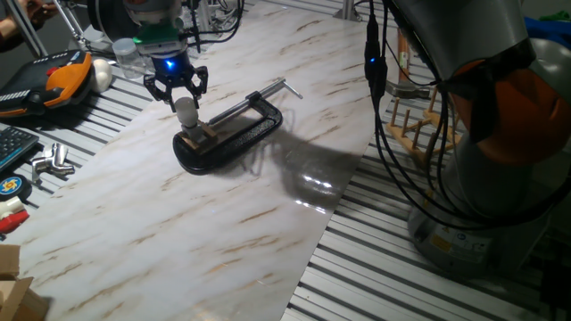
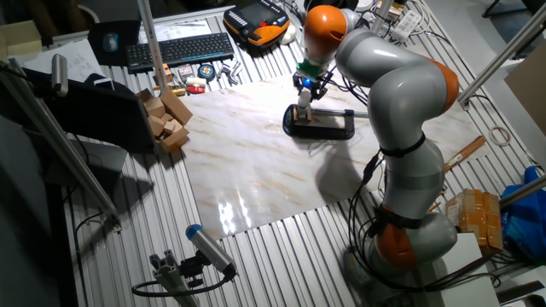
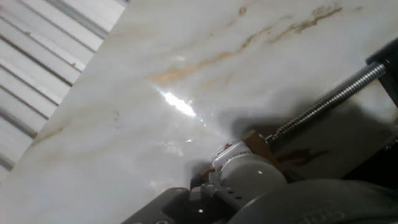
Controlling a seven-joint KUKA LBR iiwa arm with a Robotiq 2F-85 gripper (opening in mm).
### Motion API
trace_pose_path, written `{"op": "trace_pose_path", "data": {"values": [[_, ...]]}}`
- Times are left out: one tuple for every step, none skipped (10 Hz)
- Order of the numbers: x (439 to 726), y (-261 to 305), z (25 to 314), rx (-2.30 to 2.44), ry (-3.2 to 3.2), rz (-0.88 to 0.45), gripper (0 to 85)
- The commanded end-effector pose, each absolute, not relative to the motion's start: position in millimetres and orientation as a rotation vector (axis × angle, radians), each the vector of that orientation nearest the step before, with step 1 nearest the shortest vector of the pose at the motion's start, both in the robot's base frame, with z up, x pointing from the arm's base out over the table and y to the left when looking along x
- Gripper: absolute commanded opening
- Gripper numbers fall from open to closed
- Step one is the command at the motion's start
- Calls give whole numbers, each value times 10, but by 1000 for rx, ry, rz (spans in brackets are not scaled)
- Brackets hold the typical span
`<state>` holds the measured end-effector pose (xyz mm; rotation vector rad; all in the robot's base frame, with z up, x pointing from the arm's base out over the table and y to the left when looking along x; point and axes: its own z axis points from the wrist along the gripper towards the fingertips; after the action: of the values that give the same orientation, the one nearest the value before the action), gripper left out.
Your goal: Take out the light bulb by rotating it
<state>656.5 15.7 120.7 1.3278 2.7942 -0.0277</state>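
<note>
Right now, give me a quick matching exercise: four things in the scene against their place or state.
Things:
1. light bulb
2. C-clamp
3. wooden socket block
4. keyboard

Place or state:
A. lying flat on the marble board
B. off the board, on the slatted table by the laptop
C. upright between the fingers of the gripper
D. held in the clamp

Pairs: 1-C, 2-A, 3-D, 4-B
</note>
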Motion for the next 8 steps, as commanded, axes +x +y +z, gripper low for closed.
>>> {"op": "trace_pose_path", "data": {"values": [[6565,158,1207,1293,2805,-30,0],[6565,157,1206,1255,2818,-31,0],[6564,157,1206,1207,2833,-34,0],[6565,158,1207,1147,2856,-37,0],[6566,160,1208,1105,2873,-41,0],[6566,161,1208,1067,2890,-38,0],[6565,161,1208,1025,2907,-33,0],[6566,162,1206,964,2931,-31,0]]}}
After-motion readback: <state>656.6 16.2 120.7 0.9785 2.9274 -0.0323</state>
